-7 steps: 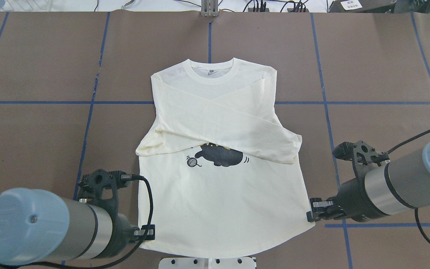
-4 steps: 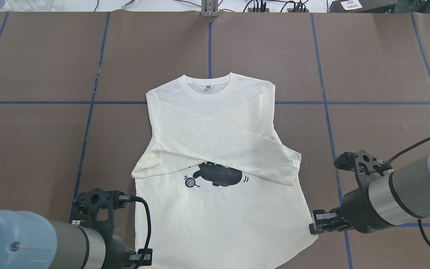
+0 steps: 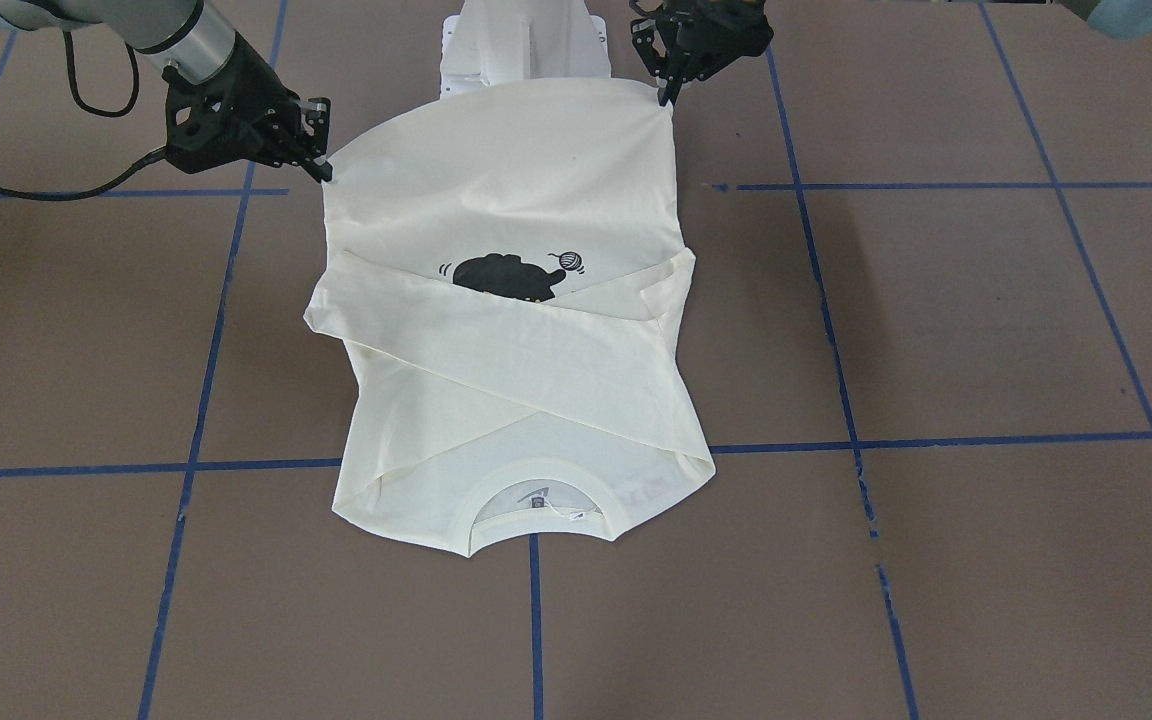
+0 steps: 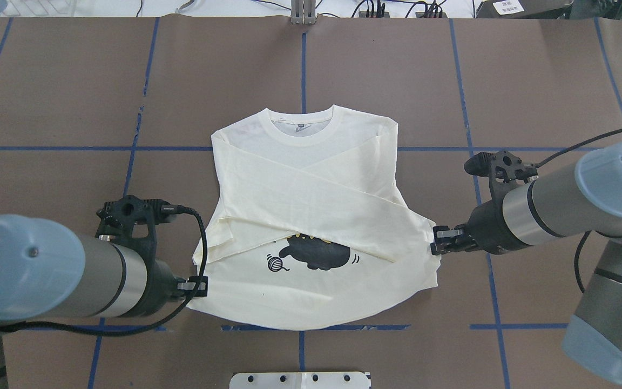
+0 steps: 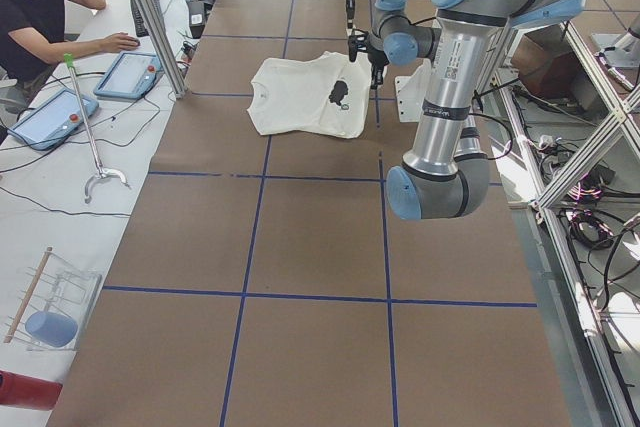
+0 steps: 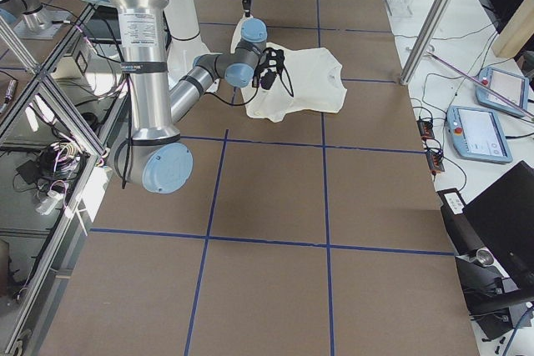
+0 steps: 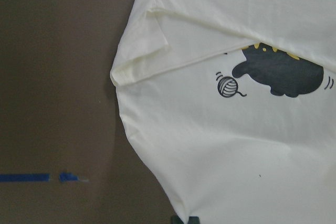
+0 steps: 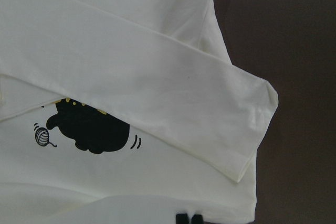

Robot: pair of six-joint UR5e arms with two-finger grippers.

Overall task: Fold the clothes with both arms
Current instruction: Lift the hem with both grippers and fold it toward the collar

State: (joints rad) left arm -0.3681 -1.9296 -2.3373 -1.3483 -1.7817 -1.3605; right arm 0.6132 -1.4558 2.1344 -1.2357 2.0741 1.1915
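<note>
The cream-white T-shirt (image 4: 311,183) lies print side up on the brown table, collar at the far end, both long sleeves crossed over the chest. The black cat print (image 4: 316,252) shows below the sleeves. My left gripper (image 4: 197,284) is shut on the shirt's near left hem corner. My right gripper (image 4: 436,246) is shut on the near right hem corner. Both corners are held up off the table, so the hem hangs in a curve between them. In the front-facing view the shirt (image 3: 516,380) has my right gripper (image 3: 321,170) and left gripper (image 3: 669,95) at its hem corners.
The white pedestal base (image 4: 300,380) stands at the table's near edge behind the hem. Blue tape lines (image 4: 303,65) cross the brown cover. In the left side view an operator (image 5: 40,7) sits beyond the far edge by tablets (image 5: 125,72).
The shirt first slid toward the robot, dragged by both grippers. Since then both grippers have moved toward the collar with the hem corners; the collar end stayed put.
</note>
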